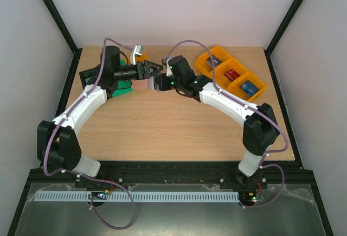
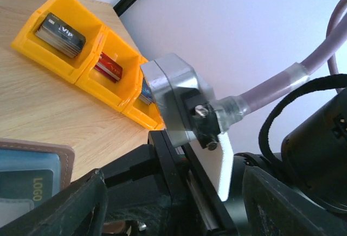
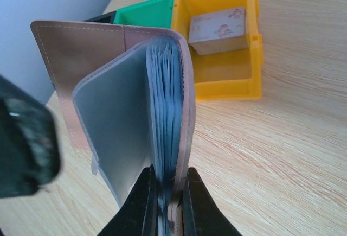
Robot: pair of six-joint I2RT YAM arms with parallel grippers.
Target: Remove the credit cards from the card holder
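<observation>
The card holder (image 3: 108, 84) stands on edge above the table, tan outside and light blue-grey inside, fanned open. My right gripper (image 3: 166, 203) is shut on its lower edge, pinching the blue sleeves and one tan cover. In the top view the card holder (image 1: 147, 84) hangs at the right gripper (image 1: 161, 81), at the back middle of the table. A teal credit card (image 2: 27, 184) marked LOGO shows inside the card holder (image 2: 59, 154). My left gripper (image 1: 155, 68) is open just behind the holder; its fingers (image 2: 70, 206) stand wide apart.
An orange three-bay bin (image 1: 233, 73) at the back right holds dark VIP cards (image 2: 62, 32), a red card (image 2: 108, 65) and a blue one. A small yellow bin (image 3: 222, 68) with a patterned card (image 3: 217, 30), a green bin (image 3: 146, 11) and a black bin sit at the back left.
</observation>
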